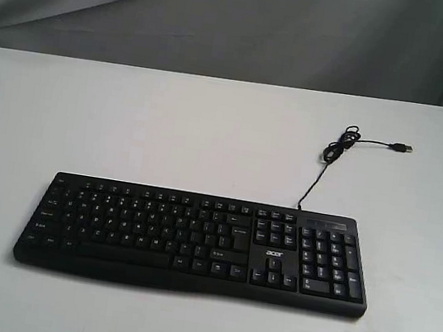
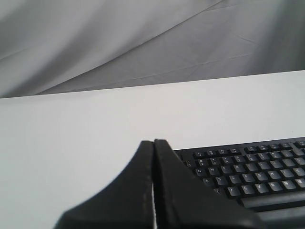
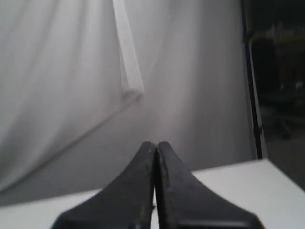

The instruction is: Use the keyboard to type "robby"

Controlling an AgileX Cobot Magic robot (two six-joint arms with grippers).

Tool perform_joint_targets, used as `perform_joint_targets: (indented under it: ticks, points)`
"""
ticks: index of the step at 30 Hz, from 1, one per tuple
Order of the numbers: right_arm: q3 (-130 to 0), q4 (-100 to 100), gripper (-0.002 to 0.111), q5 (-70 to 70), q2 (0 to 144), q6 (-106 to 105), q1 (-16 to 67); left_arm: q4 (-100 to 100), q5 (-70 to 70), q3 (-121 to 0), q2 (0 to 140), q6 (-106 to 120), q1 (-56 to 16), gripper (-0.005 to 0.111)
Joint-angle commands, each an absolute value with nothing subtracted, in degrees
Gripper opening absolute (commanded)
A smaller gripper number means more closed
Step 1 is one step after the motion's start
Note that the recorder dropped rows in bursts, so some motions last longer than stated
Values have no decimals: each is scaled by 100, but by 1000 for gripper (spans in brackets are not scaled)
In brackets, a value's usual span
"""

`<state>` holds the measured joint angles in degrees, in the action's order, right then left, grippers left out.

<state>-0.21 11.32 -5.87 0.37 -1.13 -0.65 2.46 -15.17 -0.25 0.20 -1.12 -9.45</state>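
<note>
Plainly, the left gripper [image 2: 153,143] has its fingers pressed together on nothing, and the keyboard [image 2: 248,176] lies on the white table [image 2: 71,143] just past its tip, off to one side. The right gripper [image 3: 156,143] is pressed together too, facing a grey curtain [image 3: 71,71] beyond a strip of table. Only the exterior view shows the whole keyboard, in the lower middle of the frame, with its cable [image 1: 320,177] curling toward the upper right. Bare table surrounds it on all sides.

keyboard [image 2: 248,174] cropped at edge, corner behind left gripper [image 2: 153,142]
</note>
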Motion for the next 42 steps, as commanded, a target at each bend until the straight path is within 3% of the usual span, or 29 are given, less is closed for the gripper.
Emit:
perform_joint_targets:
  ticks: [1,5,10,15,17,21,30,34,39,42]
  points:
    - [0,1223,0,-1797,0,-118,-59,274,-1484,0,0,-128,-982,0]
    - [0,1488,0,-2493,0,244,-59,274,-1484,0,0,-128,-982,0]
    - [0,774,0,-3652,0,2567,-59,274,-1484,0,0,-128,-982,0]
    - [-1209,-2387,0,-2488,328,4009,-59,274,-1484,0,0,-128,-982,0]
    - [-2210,-2976,0,-1527,1466,5042,-59,274,-1484,0,0,-128,-982,0]
    - [-3372,-3714,0,-1265,3207,5982,-59,274,-1484,0,0,-128,-982,0]
    - [-4747,-3872,0,-2063,5190,6202,-63,274,-1484,0,0,-128,-982,0]
    - [-5448,-7181,0,-2821,5838,6006,227,274,-1484,0,0,-128,-982,0]
    - [-6331,-8550,0,-2670,6242,5565,411,274,-1484,0,0,-128,-982,0]
    - [-6679,-8565,0,-1505,6242,5269,411,274,-1484,0,0,-128,-982,0]
